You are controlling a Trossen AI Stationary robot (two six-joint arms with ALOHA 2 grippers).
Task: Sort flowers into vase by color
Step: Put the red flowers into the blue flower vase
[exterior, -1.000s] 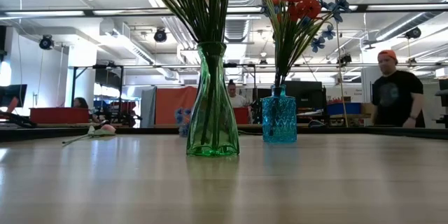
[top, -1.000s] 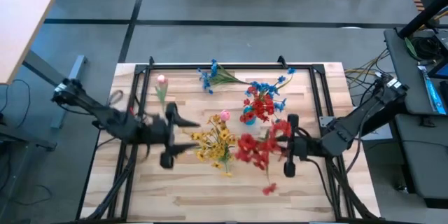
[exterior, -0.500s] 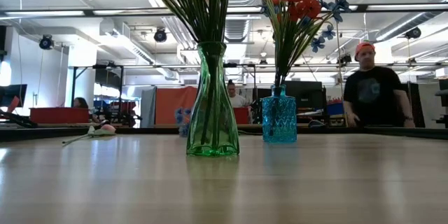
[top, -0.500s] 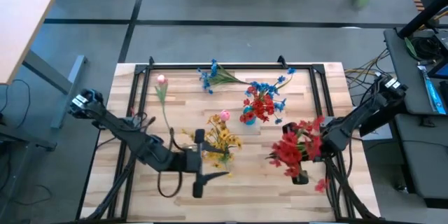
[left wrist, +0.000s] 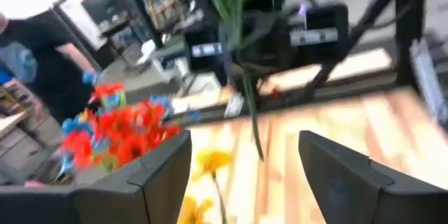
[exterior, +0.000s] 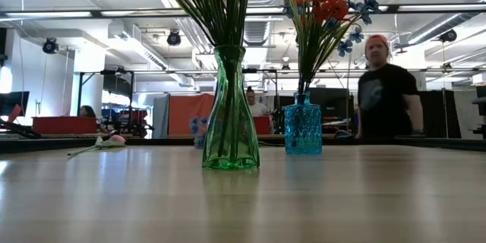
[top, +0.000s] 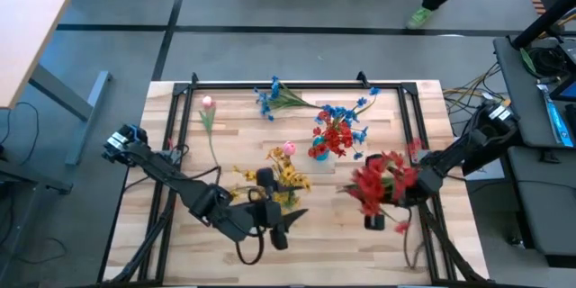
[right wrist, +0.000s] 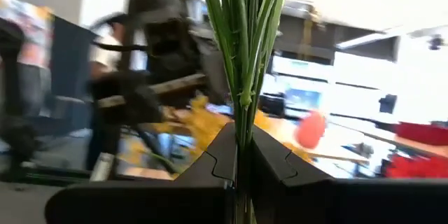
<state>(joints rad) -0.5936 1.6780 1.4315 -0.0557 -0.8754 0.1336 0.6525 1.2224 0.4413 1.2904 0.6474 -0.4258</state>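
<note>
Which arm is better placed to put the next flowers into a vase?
Right. The right gripper is shut on the red flowers, beside the blue vase that holds red blooms. The left gripper is open and holds nothing.

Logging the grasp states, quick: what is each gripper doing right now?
Left gripper: open, holding nothing, by the yellow flowers.
Right gripper: shut on the red flowers' green stems.

I find no text, label, brand, number or sign that can be read in any view. Nothing is printed on the table, on the two vases, or on the arms, and the screens and objects in the room behind are too blurred to read.
</note>
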